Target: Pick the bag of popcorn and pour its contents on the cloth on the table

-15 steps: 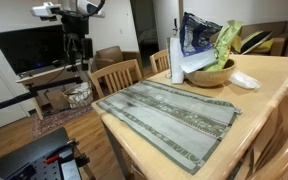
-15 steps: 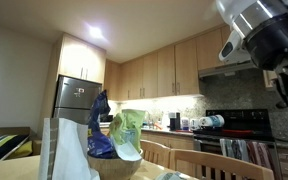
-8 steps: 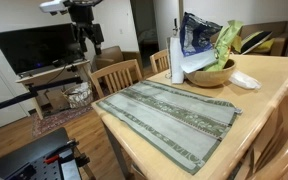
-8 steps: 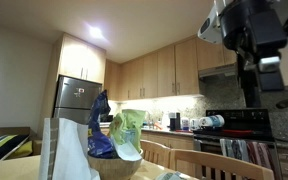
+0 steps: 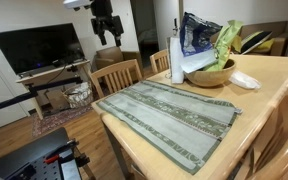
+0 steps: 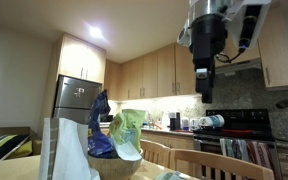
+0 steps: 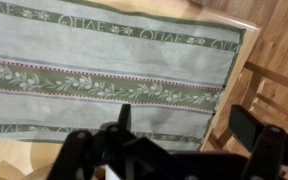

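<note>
The gripper (image 5: 106, 32) hangs high in the air off the table (image 5: 269, 100), at about 10 o'clock from the cloth (image 5: 170, 112) in an exterior view, well apart from everything on the tabletop. Its jaws stand wide and hold nothing; in the wrist view the two dark fingers (image 7: 124, 118) are spread far apart at 6 o'clock of the picture, with the cloth (image 7: 104, 70) far beneath them. The cloth lies flat along the near part of the table, one short end near the table's edge by a chair (image 5: 117, 76). The bag (image 5: 227, 42) stands upright in a wooden bowl (image 5: 212, 75) at the far side of the table, at about 1 o'clock from the cloth and clear of it. Just beside it, at its 9 o'clock, a blue-and-white bag (image 5: 197, 32) rises from the same bowl, and a white object (image 5: 176, 58) stands at the bowl's 9 o'clock. In an exterior view from low down, the gripper (image 6: 203, 88) points straight down at 2 o'clock from the bag (image 6: 130, 124).
</note>
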